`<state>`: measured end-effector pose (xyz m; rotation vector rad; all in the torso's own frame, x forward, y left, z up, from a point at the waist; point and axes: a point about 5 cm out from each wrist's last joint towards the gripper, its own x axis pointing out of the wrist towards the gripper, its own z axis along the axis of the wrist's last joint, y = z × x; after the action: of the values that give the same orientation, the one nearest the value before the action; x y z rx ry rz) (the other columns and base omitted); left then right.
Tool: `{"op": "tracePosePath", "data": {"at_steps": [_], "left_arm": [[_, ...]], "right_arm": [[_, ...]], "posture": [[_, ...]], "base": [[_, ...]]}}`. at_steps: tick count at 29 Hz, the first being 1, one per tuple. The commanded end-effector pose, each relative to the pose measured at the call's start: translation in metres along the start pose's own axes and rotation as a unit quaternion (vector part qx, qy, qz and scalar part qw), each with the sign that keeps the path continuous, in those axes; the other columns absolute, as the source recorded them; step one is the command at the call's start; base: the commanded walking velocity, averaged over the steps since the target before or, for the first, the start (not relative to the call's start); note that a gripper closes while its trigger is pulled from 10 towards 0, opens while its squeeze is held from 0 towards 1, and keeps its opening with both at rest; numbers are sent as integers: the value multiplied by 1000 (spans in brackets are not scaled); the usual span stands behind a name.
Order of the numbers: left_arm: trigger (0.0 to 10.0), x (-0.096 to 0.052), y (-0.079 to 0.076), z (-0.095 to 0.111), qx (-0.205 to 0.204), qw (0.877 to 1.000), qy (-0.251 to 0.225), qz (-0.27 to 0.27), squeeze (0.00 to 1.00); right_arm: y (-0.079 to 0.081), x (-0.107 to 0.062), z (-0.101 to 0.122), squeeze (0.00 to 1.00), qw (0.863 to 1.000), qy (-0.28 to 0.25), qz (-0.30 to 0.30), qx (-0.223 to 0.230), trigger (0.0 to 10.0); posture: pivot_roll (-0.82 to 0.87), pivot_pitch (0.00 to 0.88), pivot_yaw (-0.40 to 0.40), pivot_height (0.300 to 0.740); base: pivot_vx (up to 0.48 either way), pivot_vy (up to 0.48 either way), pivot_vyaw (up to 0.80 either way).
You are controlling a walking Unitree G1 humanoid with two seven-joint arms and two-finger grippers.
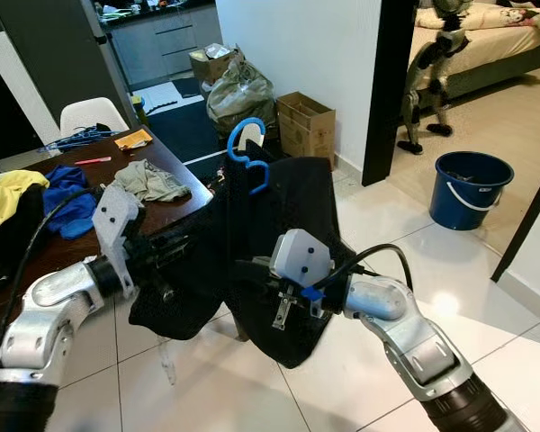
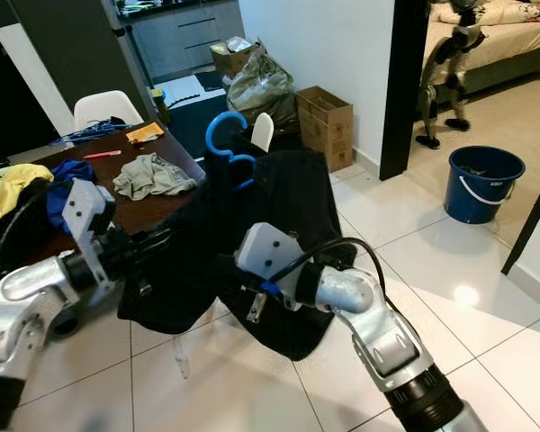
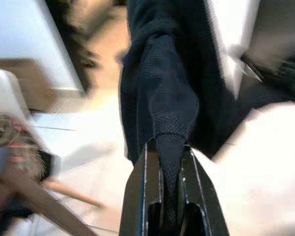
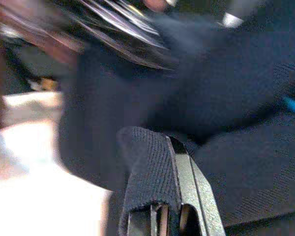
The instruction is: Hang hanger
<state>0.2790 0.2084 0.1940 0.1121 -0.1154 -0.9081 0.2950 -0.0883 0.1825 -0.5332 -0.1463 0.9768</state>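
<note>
A black garment (image 1: 283, 211) hangs on a blue hanger, whose hook (image 1: 246, 144) sticks up from the collar. Both grippers hold the garment in the air above the tiled floor, just off the table's corner. My left gripper (image 3: 169, 147) is shut on a fold of the black cloth at the garment's left side. From the right, my right gripper (image 4: 160, 147) reaches in and is shut on another fold lower down, with cloth wrapped over one finger. In the head views the fingertips of both are buried in the fabric.
A dark wooden table (image 1: 90, 175) at left carries yellow (image 1: 4, 198), blue (image 1: 67, 193) and beige (image 1: 153, 180) clothes. Behind it stands a white chair (image 1: 92, 114). A cardboard box (image 1: 306, 126) sits by the wall. Beyond the black door frame (image 1: 382, 90) are a blue bucket (image 1: 471, 187) and another robot (image 1: 427, 76).
</note>
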Motion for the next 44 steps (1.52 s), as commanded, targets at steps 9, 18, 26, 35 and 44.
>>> {"op": "tracePosePath", "data": {"at_steps": [9, 18, 26, 35, 44], "left_arm": [[10000, -36, -9, 20, 2, 988, 60, -140, 0], [10000, -39, -6, 30, 4, 988, 48, -148, 0], [10000, -54, -10, 16, -1, 978, 130, -166, 0], [10000, -69, -15, -8, -16, 961, 209, -181, 0], [10000, -66, -2, -22, 39, 961, 250, -108, 0]], "right_arm": [[-64, -31, -34, 0, 968, 104, -224, 39, 0], [-69, -43, -40, 0, 961, 110, -247, 53, 0], [-107, -75, -41, 0, 916, 99, -384, 59, 0], [-128, -91, -23, 0, 888, 48, -456, 36, 0], [-127, -86, -5, 0, 893, -53, -442, 70, 0]], "posture": [[1, 0, 129, 740], [-4, 0, 131, 740], [-2, 0, 140, 740], [-2, 0, 140, 740], [3, 0, 141, 740]], "base": [[0, 0, 0], [0, 0, 0], [0, 0, 0], [0, 0, 0], [0, 0, 0]]}}
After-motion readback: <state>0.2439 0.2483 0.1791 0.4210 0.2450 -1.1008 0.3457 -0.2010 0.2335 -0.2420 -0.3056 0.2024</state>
